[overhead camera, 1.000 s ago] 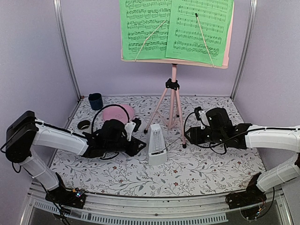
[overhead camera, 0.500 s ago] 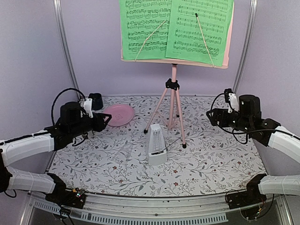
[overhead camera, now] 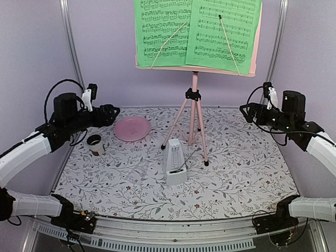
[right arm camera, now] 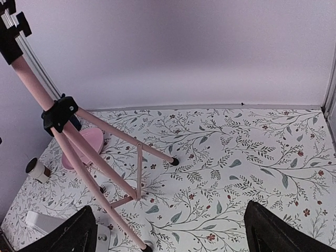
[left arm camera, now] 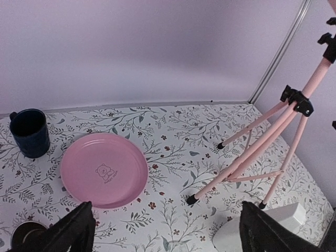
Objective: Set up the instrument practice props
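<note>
The pink tripod music stand (overhead camera: 194,107) is upright at the back centre of the table. Two green sheet-music pages (overhead camera: 197,31) rest on its desk. Just in front of the tripod legs is the white pyramid metronome (overhead camera: 175,161). My left gripper (overhead camera: 108,113) hangs raised near the left wall, open and empty. In the left wrist view the left gripper (left arm camera: 170,236) frames a tripod leg (left arm camera: 247,157) and the metronome's base (left arm camera: 257,228). My right gripper (overhead camera: 247,111) hangs raised near the right wall. The right gripper (right arm camera: 176,236) is open and empty over the floral mat.
A pink plate (overhead camera: 132,128) lies left of the tripod, with a dark blue cup (left arm camera: 30,132) behind it near the back left corner. A small white cup (overhead camera: 94,143) with a dark inside stands by the left wall. Metal frame posts (overhead camera: 73,52) rise at both back corners.
Both arms have drawn back and up from beside the metronome to the side walls. Both grippers have opened wider. The stand, pages and metronome have not moved.
</note>
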`<act>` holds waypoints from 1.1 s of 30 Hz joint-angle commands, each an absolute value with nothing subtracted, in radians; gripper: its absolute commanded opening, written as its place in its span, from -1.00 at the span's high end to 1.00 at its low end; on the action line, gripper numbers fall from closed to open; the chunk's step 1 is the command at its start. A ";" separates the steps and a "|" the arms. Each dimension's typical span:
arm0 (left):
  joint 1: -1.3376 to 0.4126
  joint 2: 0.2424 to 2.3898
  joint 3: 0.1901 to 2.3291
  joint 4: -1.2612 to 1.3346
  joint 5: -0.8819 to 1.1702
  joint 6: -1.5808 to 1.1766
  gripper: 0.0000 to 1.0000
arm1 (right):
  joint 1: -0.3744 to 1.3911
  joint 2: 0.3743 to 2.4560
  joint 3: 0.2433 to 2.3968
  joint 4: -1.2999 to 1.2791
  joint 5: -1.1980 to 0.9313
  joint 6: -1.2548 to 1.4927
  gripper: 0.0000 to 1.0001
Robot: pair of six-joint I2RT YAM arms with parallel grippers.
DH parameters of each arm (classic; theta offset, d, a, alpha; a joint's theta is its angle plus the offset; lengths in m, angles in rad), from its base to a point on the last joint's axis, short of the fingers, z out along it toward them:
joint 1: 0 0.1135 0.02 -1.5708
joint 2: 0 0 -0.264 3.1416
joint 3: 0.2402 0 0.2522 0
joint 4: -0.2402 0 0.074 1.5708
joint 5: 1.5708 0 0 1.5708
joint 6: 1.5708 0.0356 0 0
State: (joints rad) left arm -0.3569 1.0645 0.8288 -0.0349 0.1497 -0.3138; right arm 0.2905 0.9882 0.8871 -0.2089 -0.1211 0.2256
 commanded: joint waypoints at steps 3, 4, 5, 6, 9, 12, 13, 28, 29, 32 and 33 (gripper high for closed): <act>-0.319 1.135 0.945 -0.178 0.165 -0.305 -0.99 | 0.126 1.042 0.894 -0.134 -0.370 0.305 -0.98; -0.308 1.148 0.956 -0.191 0.175 -0.312 -0.99 | 0.095 1.052 0.884 -0.122 -0.404 0.320 -0.98; -0.295 1.159 0.962 -0.197 0.188 -0.325 -0.99 | 0.065 1.065 0.876 -0.114 -0.420 0.330 -0.98; -0.281 1.169 0.961 -0.197 0.202 -0.340 -0.99 | 0.038 1.079 0.867 -0.110 -0.442 0.344 -0.98; -0.233 1.198 0.933 -0.188 0.241 -0.381 -0.99 | -0.027 1.126 0.843 -0.104 -0.499 0.364 -0.98; -0.179 1.222 0.897 -0.188 0.258 -0.414 -0.99 | -0.042 1.152 0.803 -0.089 -0.485 0.360 -0.98; -0.162 1.228 0.880 -0.182 0.273 -0.422 -0.99 | -0.042 1.157 0.788 -0.079 -0.481 0.358 -0.98; -0.058 1.223 0.671 -0.075 0.341 -0.446 -0.99 | -0.042 1.180 0.597 0.051 -0.482 0.372 -0.98; -0.058 1.223 0.669 -0.075 0.342 -0.444 -0.99 | -0.043 1.183 0.595 0.055 -0.484 0.376 -0.98; -0.058 1.219 0.669 -0.080 0.343 -0.444 -0.99 | -0.043 1.192 0.595 0.066 -0.496 0.380 -0.98; -0.057 1.217 0.669 -0.081 0.341 -0.443 -0.99 | -0.043 1.192 0.595 0.069 -0.499 0.383 -0.98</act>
State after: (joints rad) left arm -0.0689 1.2366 0.6750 -0.1089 0.3325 -0.4431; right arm -0.0406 1.1835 0.6010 0.0124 -0.4713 0.3679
